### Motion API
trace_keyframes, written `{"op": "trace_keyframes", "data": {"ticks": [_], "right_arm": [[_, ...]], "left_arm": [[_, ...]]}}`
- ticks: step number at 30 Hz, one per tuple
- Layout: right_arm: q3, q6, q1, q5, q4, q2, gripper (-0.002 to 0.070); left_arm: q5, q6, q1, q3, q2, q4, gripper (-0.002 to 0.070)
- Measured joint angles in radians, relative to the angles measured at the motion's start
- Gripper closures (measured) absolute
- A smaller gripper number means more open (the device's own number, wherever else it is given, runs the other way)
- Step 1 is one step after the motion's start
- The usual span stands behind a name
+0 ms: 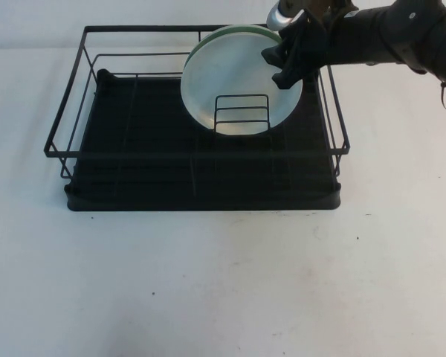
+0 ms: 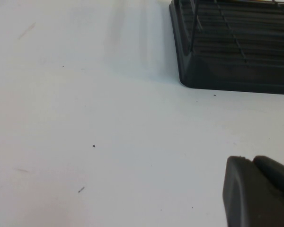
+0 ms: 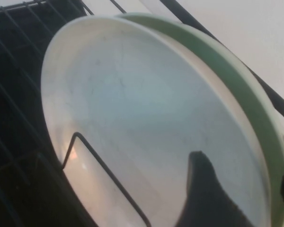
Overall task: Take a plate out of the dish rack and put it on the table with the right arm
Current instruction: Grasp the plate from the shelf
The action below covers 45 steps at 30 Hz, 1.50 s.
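The white plate [image 1: 234, 78] stands upright in the small wire holder [image 1: 241, 113] at the back right of the black dish rack [image 1: 67, 111]. A pale green plate [image 1: 224, 34] stands right behind it. My right gripper [image 1: 284, 63] is at the plates' upper right rim. In the right wrist view the right gripper [image 3: 242, 165] is open: one finger [image 3: 201, 194] lies in front of the white plate [image 3: 132, 104], and the other is past the green plate's rim [image 3: 236, 80]. My left gripper [image 2: 251, 161] is shut and empty, low over the table [image 2: 85, 118].
The rack's corner [image 2: 227, 71] shows in the left wrist view, a short way from the left gripper. The white table [image 1: 223, 282] spreads out in front of the rack and to both sides. The rack's left half holds no dishes.
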Motion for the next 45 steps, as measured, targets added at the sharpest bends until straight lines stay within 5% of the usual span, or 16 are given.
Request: {"op": "trace_keyframes", "data": {"ticks": [15, 28, 45], "right_arm": [[0.0, -0.039, 0.0, -0.026, 0.0, 0.037, 0.0373], [0.0, -0.051, 0.0, -0.032, -0.007, 0.037, 0.0613], [0.0, -0.043, 0.0, -0.001, -0.022, -0.034, 0.0624]], "left_arm": [[0.0, 0.0, 0.0, 0.0, 0.0, 0.0, 0.0679], [0.0, 0.0, 0.0, 0.0, 0.0, 0.0, 0.0679], [0.0, 0.0, 0.0, 0.0, 0.0, 0.0, 0.0679]]}}
